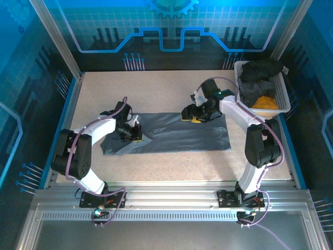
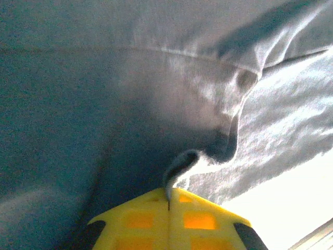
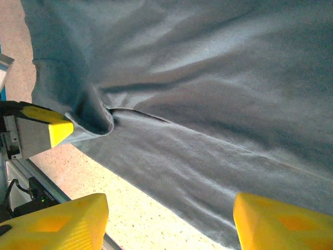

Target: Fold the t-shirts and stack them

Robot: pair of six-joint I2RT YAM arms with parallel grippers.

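The large t-shirt (image 1: 171,136) is plain dark slate-grey. The tabletop (image 1: 156,88) is beige with fine speckles. At 2 o'clock, the basket (image 1: 283,97) is white lattice, holding a black t-shirt (image 1: 263,70), a lighter grey t-shirt (image 1: 252,94) and an orange-yellow t-shirt (image 1: 266,102). The left tool (image 2: 168,200) and right tool (image 3: 169,213) have bright yellow fingers. The back wall (image 1: 166,26) is blue with circuit lines.
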